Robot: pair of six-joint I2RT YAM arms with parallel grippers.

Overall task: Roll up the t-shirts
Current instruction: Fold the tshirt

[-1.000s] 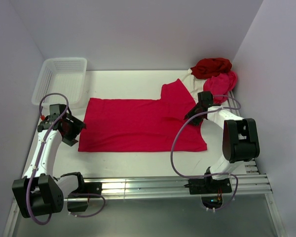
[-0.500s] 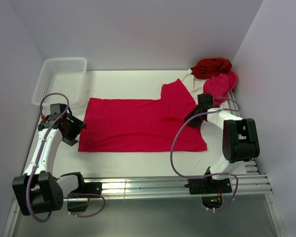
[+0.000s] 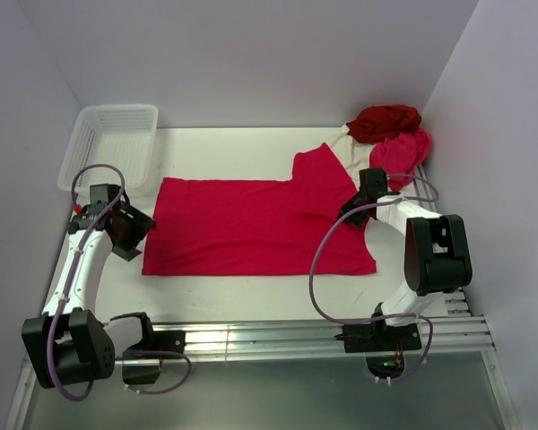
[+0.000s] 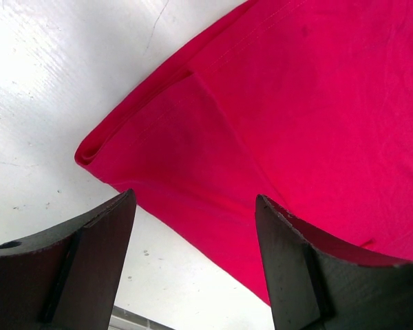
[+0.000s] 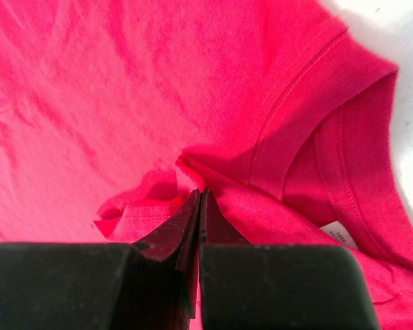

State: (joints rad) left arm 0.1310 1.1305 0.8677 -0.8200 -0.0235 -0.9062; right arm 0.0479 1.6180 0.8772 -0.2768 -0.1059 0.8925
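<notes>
Change noted: right gripper (image 5: 198, 196) has gone from part-open to pressed together within the last sec. Wrist view shows a small ridge of cloth puckered up at its tips, just beside the collar (image 5: 296, 117). I read that as a pinch on the red t-shirt (image 3: 251, 224), thin fold only, grip depth unconfirmed. Left arm has shifted only slightly.

Meaning for task: collar end looks secured, so I judge the job at its start. The shirt lies flat and unrolled, spread sideways across the table (image 3: 233, 148), hem to the left, collar to the right.

Left gripper (image 4: 195, 199): fingers spread wide, nothing between them, poised over the hem corner (image 4: 89, 152), which shows a doubled-over lip. No contact seen.

Surroundings:
- Dark red shirt (image 3: 386, 121) and pink shirt (image 3: 405, 150) are heaped at the far right corner, close behind the right arm. Both unrolled.
- Basket (image 3: 117, 109) at far left, apart from the shirt.

Obstructions, in my opinion:
- Far sleeve (image 3: 318, 168) sticks out beyond the body. Likely needs tucking first, else the roll comes out uneven.
- Right arm's cable (image 3: 312, 269) loops over the near right part of the shirt. Snag risk if cloth is drawn that way.
- Heap sits near the right arm. Stray cloth could get dragged in.
</notes>
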